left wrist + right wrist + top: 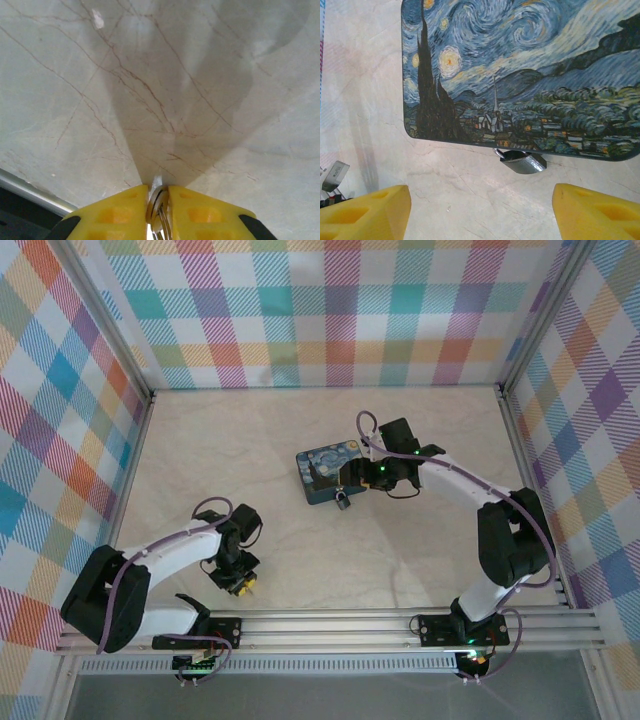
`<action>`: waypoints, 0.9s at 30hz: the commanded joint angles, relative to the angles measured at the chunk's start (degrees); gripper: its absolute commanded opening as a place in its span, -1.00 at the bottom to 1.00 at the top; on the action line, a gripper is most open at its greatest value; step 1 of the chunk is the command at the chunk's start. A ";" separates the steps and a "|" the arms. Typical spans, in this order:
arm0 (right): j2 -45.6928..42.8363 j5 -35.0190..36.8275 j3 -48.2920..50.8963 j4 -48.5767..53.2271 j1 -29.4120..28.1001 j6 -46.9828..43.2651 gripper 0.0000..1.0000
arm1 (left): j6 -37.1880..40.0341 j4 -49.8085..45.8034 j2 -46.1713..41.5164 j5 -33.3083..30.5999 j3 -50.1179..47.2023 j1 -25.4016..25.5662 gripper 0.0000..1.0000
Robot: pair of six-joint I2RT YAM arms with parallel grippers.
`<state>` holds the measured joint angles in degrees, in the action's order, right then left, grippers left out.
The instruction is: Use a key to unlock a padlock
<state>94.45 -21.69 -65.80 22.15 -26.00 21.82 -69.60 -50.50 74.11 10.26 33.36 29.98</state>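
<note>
The small dark grey padlock lies on the marble table, tipped against the near edge of the painted tin, its thin shackle toward the tin. My right gripper hovers above it, open, its yellow fingers wide apart and the padlock just beyond the gap. From above, the padlock sits at the middle of the tin's front edge, beside the right gripper. My left gripper is low near the front rail, shut on the key, whose round silver head and ring show edge-on between the pads.
The aluminium rail runs along the table's near edge, close to the left gripper, and shows again as the rail in the left wrist view. Plaid walls enclose the other three sides. Bare marble lies between the two grippers.
</note>
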 commanded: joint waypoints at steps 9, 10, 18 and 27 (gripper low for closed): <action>-0.33 -4.01 -0.23 -0.41 -0.74 -0.92 0.48 | 1.63 -1.00 3.51 -3.28 9.82 0.35 -0.96; -0.78 -6.20 0.53 -1.56 -0.80 -1.08 0.48 | 1.98 -0.93 3.84 -2.93 11.44 0.26 -0.98; -6.12 -23.37 7.55 -13.63 -5.16 0.01 0.06 | 1.60 1.68 10.28 5.04 26.90 0.26 -0.99; -13.46 -21.65 18.47 -33.39 -11.97 -8.07 -0.02 | -6.85 7.29 17.19 18.26 35.70 0.35 -0.98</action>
<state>82.21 -43.42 -49.06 -1.67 -37.56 18.83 -72.90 -43.92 89.45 22.33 66.70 29.98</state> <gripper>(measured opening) 0.509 0.065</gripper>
